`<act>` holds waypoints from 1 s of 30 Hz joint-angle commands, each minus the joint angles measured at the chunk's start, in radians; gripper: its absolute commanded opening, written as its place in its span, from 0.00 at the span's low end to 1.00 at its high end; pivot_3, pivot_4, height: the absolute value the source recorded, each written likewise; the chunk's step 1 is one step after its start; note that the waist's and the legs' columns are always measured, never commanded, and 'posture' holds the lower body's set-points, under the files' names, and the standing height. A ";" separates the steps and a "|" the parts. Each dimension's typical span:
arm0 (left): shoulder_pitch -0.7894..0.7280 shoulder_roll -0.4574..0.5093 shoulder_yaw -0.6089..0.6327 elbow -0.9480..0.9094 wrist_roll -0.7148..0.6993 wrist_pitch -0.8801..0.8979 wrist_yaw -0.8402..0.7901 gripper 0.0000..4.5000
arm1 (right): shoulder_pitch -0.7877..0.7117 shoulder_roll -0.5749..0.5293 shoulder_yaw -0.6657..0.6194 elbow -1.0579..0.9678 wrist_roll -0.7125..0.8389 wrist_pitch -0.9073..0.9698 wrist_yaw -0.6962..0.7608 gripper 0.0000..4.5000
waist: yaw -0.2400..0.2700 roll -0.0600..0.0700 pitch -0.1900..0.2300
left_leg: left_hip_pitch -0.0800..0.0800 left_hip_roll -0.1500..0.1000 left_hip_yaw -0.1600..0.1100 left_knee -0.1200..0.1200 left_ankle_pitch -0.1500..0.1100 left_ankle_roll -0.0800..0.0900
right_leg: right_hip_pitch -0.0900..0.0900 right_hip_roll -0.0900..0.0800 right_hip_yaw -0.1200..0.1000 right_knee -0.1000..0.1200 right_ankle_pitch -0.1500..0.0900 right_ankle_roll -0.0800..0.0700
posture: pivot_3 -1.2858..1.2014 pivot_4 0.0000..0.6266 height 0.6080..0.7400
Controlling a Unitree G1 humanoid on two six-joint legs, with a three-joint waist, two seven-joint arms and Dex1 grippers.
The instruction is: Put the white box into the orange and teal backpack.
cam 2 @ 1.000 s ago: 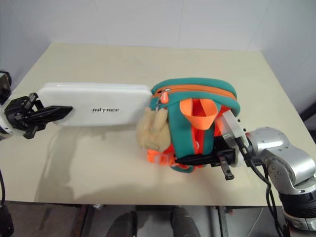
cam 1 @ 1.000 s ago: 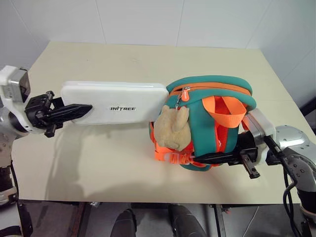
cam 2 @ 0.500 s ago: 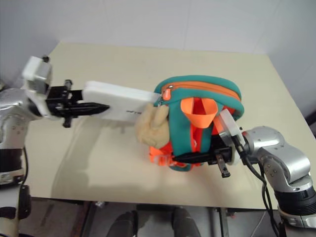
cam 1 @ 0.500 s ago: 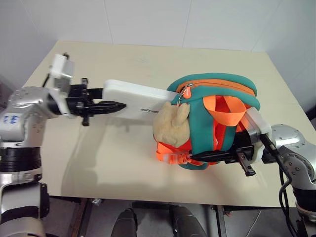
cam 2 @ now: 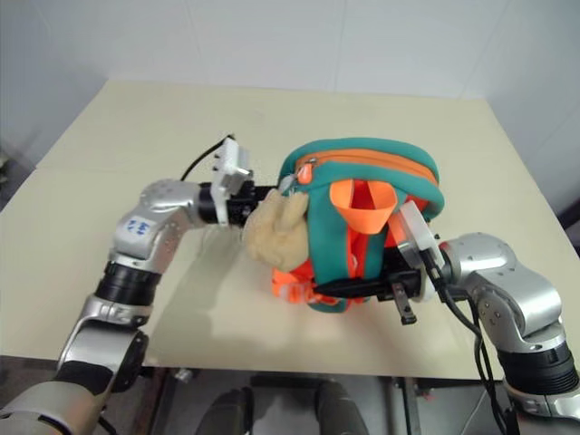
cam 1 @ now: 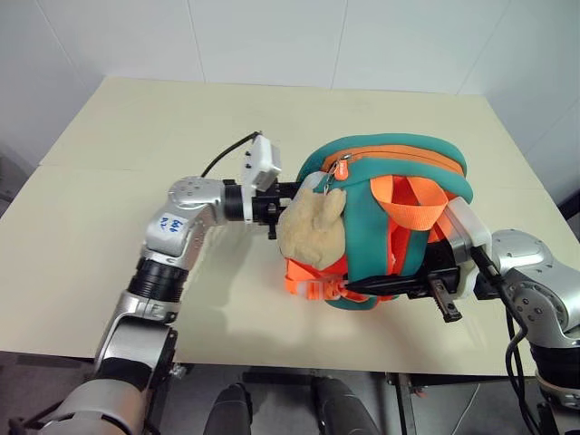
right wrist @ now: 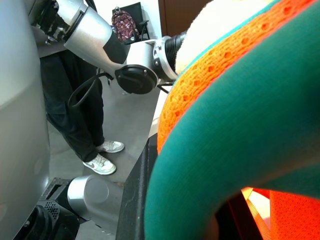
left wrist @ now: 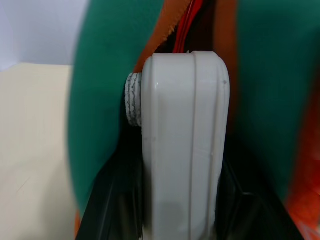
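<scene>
Left claw (left wrist: 182, 235) clamped on white box (left wrist: 185, 150) inside orange and teal backpack (cam 1: 399, 227); right claw (cam 1: 399, 288) pinching backpack; no legible lettering.

**Count of things on the rig**

I counted one orange and teal backpack (cam 1: 399, 195) on one tabletop (cam 1: 136, 136), one tan plush toy (cam 1: 313, 231) hanging on it, and one white box (left wrist: 185, 145). I saw two pincers: left pincer (left wrist: 165, 200), right pincer (cam 1: 426, 288).
</scene>
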 commanded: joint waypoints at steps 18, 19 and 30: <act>-0.088 0.053 -0.005 -0.190 0.002 0.227 -0.031 0.90 | -0.009 0.017 -0.003 -0.031 0.002 -0.015 -0.023 0.00 | -0.007 0.001 0.000 | 0.000 0.000 0.000 -0.001 0.000 0.000 | 0.000 0.000 0.001 0.000 0.000 0.001 | 0.52 0.24 1.00; -0.092 0.071 0.011 -0.208 -0.008 0.240 -0.031 0.95 | -0.008 0.017 -0.004 -0.032 0.002 -0.015 -0.023 0.00 | -0.007 0.001 0.001 | 0.000 0.000 0.000 -0.001 0.000 0.000 | -0.001 0.000 0.001 0.000 0.000 0.001 | 0.52 0.24 1.00; 0.036 0.347 0.270 -0.393 -0.246 0.416 -0.103 1.00 | 0.016 0.016 -0.017 -0.022 0.004 -0.026 -0.009 0.00 | -0.011 0.002 0.001 | 0.000 0.000 0.000 -0.002 0.000 0.000 | -0.001 0.000 0.001 0.000 -0.001 0.000 | 0.52 0.24 1.00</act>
